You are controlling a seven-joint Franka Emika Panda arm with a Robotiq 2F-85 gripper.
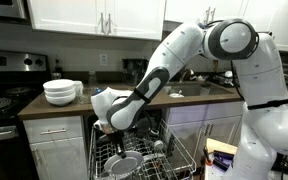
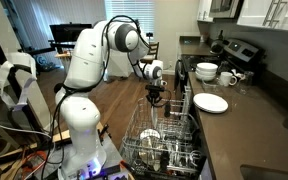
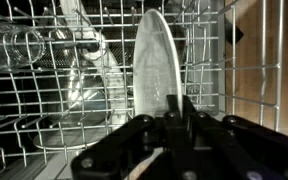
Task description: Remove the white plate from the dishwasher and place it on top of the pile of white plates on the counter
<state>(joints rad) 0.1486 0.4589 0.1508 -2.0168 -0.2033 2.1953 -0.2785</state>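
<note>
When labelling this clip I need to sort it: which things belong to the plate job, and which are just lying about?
Belong to the job:
white plate, on edge in the rack
dishwasher
pile of white plates
counter
claw

Just lying about:
stack of bowls
stove
glass in the rack

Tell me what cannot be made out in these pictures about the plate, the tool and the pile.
- Wrist view: the tool covers the white plate's lower edge, so whether it grips is unclear.
- Exterior view: the tool, dark against the dishwasher, is too small to judge open or shut.
- Exterior view: the pile of white plates is too small to count.
</note>
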